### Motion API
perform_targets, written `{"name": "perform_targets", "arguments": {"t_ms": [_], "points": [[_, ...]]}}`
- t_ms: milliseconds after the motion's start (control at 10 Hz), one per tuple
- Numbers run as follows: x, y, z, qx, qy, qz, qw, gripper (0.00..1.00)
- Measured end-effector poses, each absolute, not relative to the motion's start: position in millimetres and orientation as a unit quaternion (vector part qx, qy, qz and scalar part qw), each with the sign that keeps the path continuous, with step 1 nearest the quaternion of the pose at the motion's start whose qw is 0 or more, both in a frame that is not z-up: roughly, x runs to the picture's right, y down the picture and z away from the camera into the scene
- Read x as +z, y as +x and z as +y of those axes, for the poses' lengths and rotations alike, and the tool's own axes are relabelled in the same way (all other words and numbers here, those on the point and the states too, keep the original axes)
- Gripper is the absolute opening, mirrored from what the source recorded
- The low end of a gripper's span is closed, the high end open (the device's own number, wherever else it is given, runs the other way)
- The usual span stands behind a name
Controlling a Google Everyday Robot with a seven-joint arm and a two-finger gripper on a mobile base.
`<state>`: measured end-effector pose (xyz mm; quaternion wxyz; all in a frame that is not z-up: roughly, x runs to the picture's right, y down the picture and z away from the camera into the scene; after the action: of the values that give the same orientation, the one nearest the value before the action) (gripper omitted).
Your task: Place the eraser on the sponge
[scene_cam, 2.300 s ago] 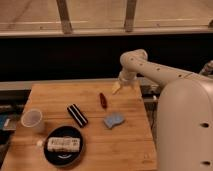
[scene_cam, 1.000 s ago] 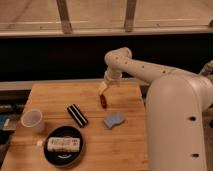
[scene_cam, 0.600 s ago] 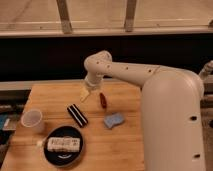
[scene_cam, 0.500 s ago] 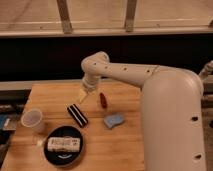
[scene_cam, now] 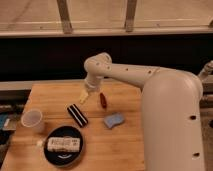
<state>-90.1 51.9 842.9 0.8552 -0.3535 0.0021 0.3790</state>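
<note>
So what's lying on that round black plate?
A white speckled bar lies across the round black plate; the plate surface under it is hidden. The end effector is farther back, near the black white-striped eraser.

Black white-striped eraser, lying flat, diagonal; light-blue wavy sponge near it, not touching; gripper well above eraser

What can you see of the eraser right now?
The eraser is a small black oblong block with white stripes along its length. It lies flat and diagonal on the wooden table, left of the light-blue sponge and apart from it. The black plate sits just in front. The pincer hangs well above its far end and seems not to touch it.
</note>
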Motion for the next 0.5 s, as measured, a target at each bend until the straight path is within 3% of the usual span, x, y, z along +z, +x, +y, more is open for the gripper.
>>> {"name": "perform_targets", "arguments": {"t_ms": [500], "points": [[864.5, -151.0, 73.2, 0.305, -0.370, 0.031, 0.877, 0.74]]}}
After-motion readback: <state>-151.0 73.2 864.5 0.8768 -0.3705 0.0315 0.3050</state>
